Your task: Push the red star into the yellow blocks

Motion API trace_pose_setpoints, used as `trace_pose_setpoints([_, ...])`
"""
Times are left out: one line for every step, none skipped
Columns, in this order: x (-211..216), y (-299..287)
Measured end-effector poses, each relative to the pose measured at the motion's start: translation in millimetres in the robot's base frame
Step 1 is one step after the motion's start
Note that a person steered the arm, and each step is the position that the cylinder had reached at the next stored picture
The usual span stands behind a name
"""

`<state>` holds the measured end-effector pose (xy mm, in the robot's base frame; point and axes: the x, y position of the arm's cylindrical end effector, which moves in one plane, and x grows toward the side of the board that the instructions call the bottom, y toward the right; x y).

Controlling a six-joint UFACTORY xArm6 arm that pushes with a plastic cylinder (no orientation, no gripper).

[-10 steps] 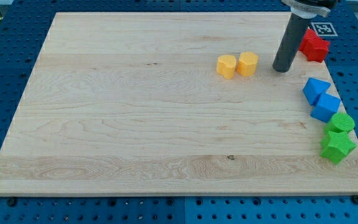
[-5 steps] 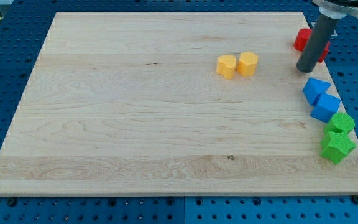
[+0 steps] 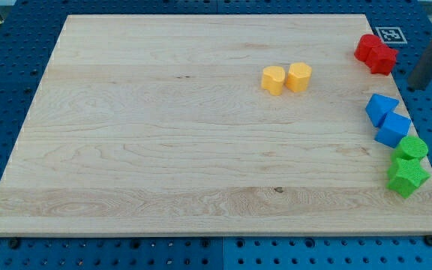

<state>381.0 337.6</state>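
Tip (image 3: 417, 86) moved right, red star (image 3: 375, 53) upright

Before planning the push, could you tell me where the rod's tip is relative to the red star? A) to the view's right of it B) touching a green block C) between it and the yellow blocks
A: my tip sits off the board's edge, to the view's right of the red star, apart from it.

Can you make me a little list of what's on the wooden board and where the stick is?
board: wooden board
red star: top right corner
yellow blocks: two, and, touching, left of the star
blue blocks: two, and, right edge
green blocks: two, and, below the blue
my tip: off the board, right of the red star, not touching
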Motion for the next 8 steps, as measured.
trace_pose_setpoints([-39,7])
trace_pose_setpoints([-45,0])
trace_pose_setpoints([-49,-21])
trace_pose_setpoints([-49,-25])
trace_pose_setpoints([-49,-28])
trace_pose_setpoints([-50,-45])
trace_pose_setpoints([-50,-51])
trace_pose_setpoints([-50,-51])
